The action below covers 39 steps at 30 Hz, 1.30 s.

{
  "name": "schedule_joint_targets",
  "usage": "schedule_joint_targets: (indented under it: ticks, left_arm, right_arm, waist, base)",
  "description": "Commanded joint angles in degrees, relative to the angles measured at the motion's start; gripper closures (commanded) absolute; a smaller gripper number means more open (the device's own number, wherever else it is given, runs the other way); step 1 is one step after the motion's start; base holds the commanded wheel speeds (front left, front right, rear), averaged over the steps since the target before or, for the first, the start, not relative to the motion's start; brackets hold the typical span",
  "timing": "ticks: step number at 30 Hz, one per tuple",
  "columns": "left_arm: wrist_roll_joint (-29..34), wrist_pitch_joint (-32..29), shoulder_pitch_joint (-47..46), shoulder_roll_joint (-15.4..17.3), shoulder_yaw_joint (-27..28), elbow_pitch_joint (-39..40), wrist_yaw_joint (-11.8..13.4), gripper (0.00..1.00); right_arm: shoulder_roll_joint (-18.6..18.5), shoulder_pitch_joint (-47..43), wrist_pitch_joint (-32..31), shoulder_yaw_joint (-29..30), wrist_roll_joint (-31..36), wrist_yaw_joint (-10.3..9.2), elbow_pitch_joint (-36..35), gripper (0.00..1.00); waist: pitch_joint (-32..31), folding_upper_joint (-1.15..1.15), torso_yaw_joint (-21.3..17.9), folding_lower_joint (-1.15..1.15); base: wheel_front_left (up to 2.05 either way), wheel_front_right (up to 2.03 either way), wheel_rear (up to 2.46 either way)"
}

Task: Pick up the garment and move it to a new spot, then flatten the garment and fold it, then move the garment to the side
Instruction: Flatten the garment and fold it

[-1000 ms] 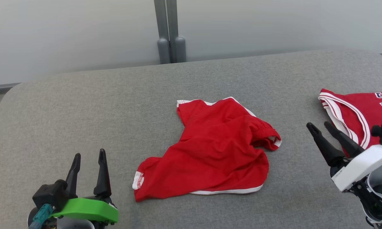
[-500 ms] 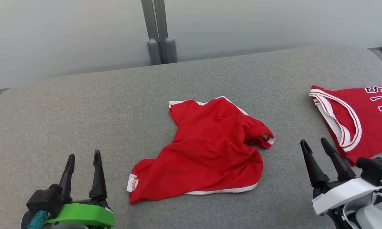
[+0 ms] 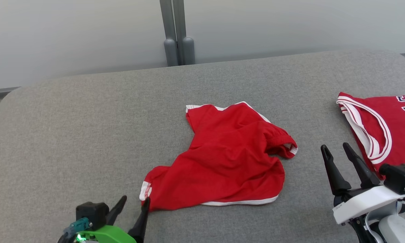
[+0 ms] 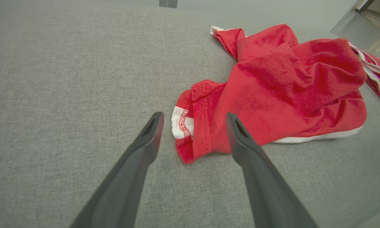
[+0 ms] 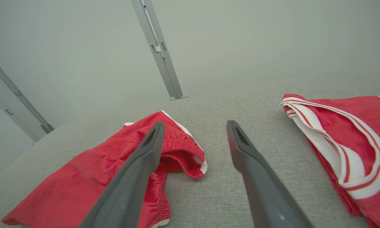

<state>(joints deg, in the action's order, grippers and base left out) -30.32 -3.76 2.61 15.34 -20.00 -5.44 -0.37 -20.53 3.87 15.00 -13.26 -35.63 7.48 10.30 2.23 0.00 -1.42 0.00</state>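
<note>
- Head view: crumpled red shorts [image 3: 229,158] lie in the middle of the grey padded surface [image 3: 87,128], with a red jersey [image 3: 388,125] at the right edge.
- The left gripper [image 3: 135,198] sits at the shorts' near-left corner, jaws apart. In the left wrist view, that white-trimmed corner lies between the fingertips, unclamped.
- The right gripper [image 3: 334,146] stands between the shorts and the jersey, jaws apart and holding nothing.

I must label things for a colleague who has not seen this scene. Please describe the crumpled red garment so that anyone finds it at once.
On the grey padded surface, look at the middle: the crumpled red garment lies there, with thin white trim and an elastic waistband. Unlike the red jersey at the right edge, it carries no dark letters and no striped border.
</note>
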Motion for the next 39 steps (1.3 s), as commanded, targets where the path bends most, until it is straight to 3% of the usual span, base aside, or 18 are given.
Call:
schedule_joint_targets:
  ticks: [1,7,14,15,16,17,18,29,38,39]
  left_arm:
    - [-1.28,-1.9,1.26,0.66,-0.7,0.17,-1.03,0.0]
    - [-3.65,-6.45,0.82,0.84,-2.13,-2.02,-2.66,0.0]
    - [-3.14,-5.17,-2.47,-0.24,-3.35,-5.51,-3.6,0.0]
    - [-3.41,-5.11,-2.8,-0.43,-3.41,-5.8,-3.73,0.19]
    - [-3.52,-4.96,-3.05,-0.45,-3.41,-6.06,-3.77,0.54]
    - [-3.47,-4.7,-3.41,-0.41,-3.39,-6.27,-3.78,0.69]
    - [-3.4,-4.51,-3.69,-0.42,-3.34,-6.36,-3.78,1.0]
    - [-3.3,-2.05,-8.18,0.17,-0.7,-3.71,-2.83,1.0]
    - [-3.28,-0.16,-17.72,-0.21,1.06,-12.19,-3.13,1.0]
    - [-3.33,-0.11,-18.49,-0.29,1.11,-13.77,-3.13,0.82]
  right_arm:
    - [-0.07,0.49,0.21,-0.13,0.13,0.03,0.22,0.0]
    - [0.12,1.05,0.22,-0.88,0.13,0.03,0.92,0.0]
    - [-0.01,2.1,0.21,-1.66,-0.18,0.03,1.28,0.0]
    - [-0.03,2.2,0.22,-1.59,-0.19,0.03,1.3,0.0]
    - [-0.05,2.21,0.21,-1.54,-0.19,0.03,1.37,0.0]
    - [-0.03,2.34,0.21,-1.47,-0.13,0.03,1.39,0.0]
    - [0.0,2.46,0.21,-1.32,-0.06,0.03,1.38,0.0]
    - [0.62,3.23,0.19,-0.82,-0.08,0.03,0.84,0.0]
    - [0.38,5.18,0.19,-2.55,-0.17,0.03,1.36,0.0]
    - [0.33,5.38,0.19,-2.67,-0.23,0.03,1.43,0.0]
  waist:
    - [0.19,0.0,0.03,0.0]
    - [0.83,0.0,-0.47,0.0]
    - [1.88,0.0,-1.52,0.0]
    - [2.11,0.0,-1.65,0.0]
    - [2.31,0.0,-1.78,0.0]
    - [2.55,0.0,-1.94,0.0]
    - [2.72,0.0,-2.06,0.0]
    - [4.47,0.0,-3.17,0.0]
    - [7.1,0.0,-5.4,0.0]
    - [7.32,0.0,-5.61,0.0]
  base:
    - [0.0,0.0,0.0]
    - [0.0,0.0,0.0]
    - [0.0,0.0,0.0]
    - [0.0,0.0,0.0]
    - [0.0,0.0,0.0]
    - [0.0,0.0,0.0]
    - [0.0,0.0,0.0]
    - [0.0,0.0,0.0]
    - [0.0,0.0,0.0]
    - [0.0,0.0,0.0]
